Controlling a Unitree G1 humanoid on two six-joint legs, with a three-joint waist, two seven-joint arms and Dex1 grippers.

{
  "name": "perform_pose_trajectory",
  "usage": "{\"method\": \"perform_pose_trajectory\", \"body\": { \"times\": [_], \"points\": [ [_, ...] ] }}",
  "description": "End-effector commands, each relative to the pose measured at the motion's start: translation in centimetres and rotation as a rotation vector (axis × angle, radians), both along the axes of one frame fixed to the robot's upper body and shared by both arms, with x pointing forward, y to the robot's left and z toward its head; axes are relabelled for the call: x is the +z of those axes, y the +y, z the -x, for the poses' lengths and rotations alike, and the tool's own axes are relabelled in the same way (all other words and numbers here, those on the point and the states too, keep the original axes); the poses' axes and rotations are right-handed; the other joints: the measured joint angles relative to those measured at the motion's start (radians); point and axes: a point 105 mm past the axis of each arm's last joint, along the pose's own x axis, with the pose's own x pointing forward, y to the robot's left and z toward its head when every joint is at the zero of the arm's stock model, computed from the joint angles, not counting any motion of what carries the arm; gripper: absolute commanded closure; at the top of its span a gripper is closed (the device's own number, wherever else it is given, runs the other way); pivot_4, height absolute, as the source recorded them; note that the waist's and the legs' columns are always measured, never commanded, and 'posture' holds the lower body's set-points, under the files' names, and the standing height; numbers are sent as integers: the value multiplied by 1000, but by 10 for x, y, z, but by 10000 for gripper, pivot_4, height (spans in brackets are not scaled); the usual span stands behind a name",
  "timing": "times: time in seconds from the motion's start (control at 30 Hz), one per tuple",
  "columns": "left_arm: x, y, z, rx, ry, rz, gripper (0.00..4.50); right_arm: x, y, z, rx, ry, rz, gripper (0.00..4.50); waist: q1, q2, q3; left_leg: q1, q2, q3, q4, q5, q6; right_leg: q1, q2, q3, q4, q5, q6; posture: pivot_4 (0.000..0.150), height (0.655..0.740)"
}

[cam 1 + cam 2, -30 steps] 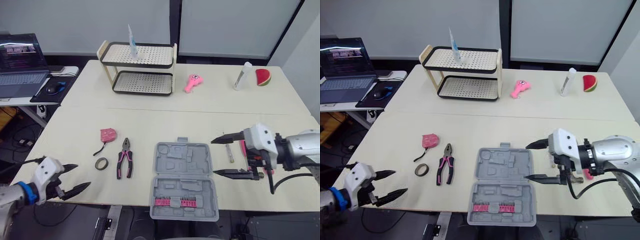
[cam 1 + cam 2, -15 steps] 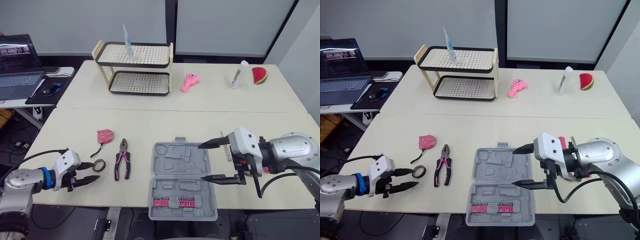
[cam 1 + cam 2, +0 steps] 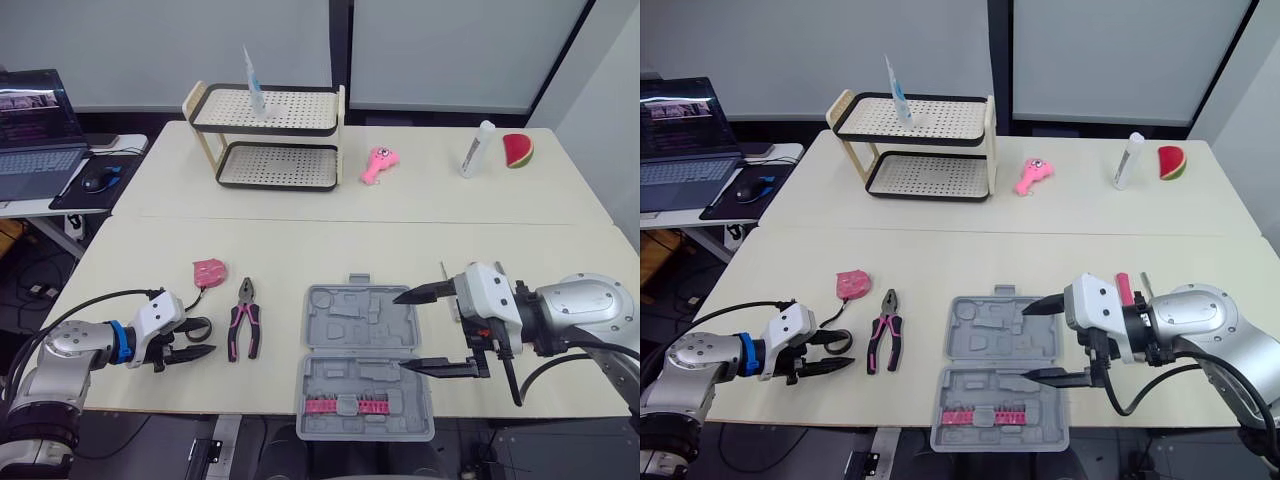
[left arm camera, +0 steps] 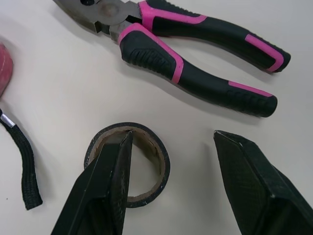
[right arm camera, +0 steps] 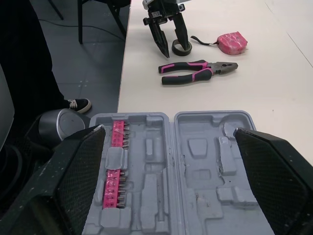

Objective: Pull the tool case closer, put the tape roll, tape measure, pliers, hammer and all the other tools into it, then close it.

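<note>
The grey tool case point(image 3: 367, 350) lies open near the table's front edge, with a row of pink bits point(image 5: 119, 171) in its near half. My right gripper point(image 3: 400, 333) is open, its fingers spread over the case's right side. To the left, my left gripper point(image 4: 171, 134) is open at the dark tape roll point(image 4: 128, 164): one fingertip point(image 4: 117, 166) is over the ring and the other is outside it. Black and pink pliers point(image 3: 245, 325) lie just right of the roll. The pink tape measure point(image 3: 210, 271) sits behind it. A pink-handled tool point(image 3: 1124, 288) is partly hidden behind my right arm.
A two-tier rack point(image 3: 265, 135) holding a tube stands at the back of the table. A pink toy point(image 3: 379, 165), a white tube point(image 3: 476, 150) and a watermelon slice point(image 3: 518, 150) lie to its right. A laptop point(image 3: 30, 130) sits on a side desk at far left.
My left gripper has moved in from the table's front left edge to the tape roll. My right gripper has shifted left over the case's right side.
</note>
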Motion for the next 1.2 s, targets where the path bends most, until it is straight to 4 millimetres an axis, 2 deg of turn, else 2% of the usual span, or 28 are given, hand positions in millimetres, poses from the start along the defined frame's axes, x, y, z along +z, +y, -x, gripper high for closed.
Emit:
{"method": "perform_pose_trajectory", "body": {
  "times": [0.03,0.1,0.2,0.43,0.53,0.67,0.8,0.87,1.0,1.2],
  "points": [
    [7,1,-2,-5,-12,-27,18072,5,3,4,22,-37,-9,0,0,0,0,0,0,0,0,0,0,0,0,0,0,0,0,1500,7290],
    [7,1,-2,0,-10,-31,18072,5,3,3,22,-38,-10,0,0,0,0,0,0,0,0,0,0,0,0,0,1,0,0,1500,7290],
    [7,2,-2,6,-10,-39,23352,5,4,3,22,-41,-12,0,0,0,0,0,0,0,0,0,0,-1,0,0,1,0,0,1500,7290],
    [0,5,3,33,18,-69,44420,4,4,2,22,-47,-14,0,0,0,0,0,0,0,0,0,0,-1,0,0,1,0,0,1500,7290],
    [0,6,3,48,10,-70,44761,5,4,2,20,-48,-15,0,0,0,0,0,0,0,0,0,0,-1,0,1,2,0,0,1500,7290],
    [16,9,-1,71,-34,-48,44761,5,4,2,15,-52,-17,0,0,0,0,0,0,0,0,0,0,-1,-1,1,2,0,0,1500,7290],
    [60,14,-12,91,-124,-48,44761,5,1,2,-7,-52,-21,0,1,-2,1,-1,1,-1,0,0,0,-1,-1,0,2,0,0,1500,7290],
    [80,3,-14,54,-133,-28,44761,5,0,2,-20,-50,-22,0,2,-2,1,-1,1,-2,0,0,0,-1,-1,0,2,0,0,1500,7290],
    [99,-37,-18,-41,-132,33,44761,4,-4,-3,-69,-58,-27,0,2,-2,1,-1,0,0,1,0,0,-1,0,0,2,0,0,1500,7290],
    [103,-112,-27,-154,-125,158,44761,0,-9,-10,-176,-57,-12,0,1,-2,1,-1,0,0,2,0,0,0,2,1,3,0,0,1500,7290]
  ]
}}
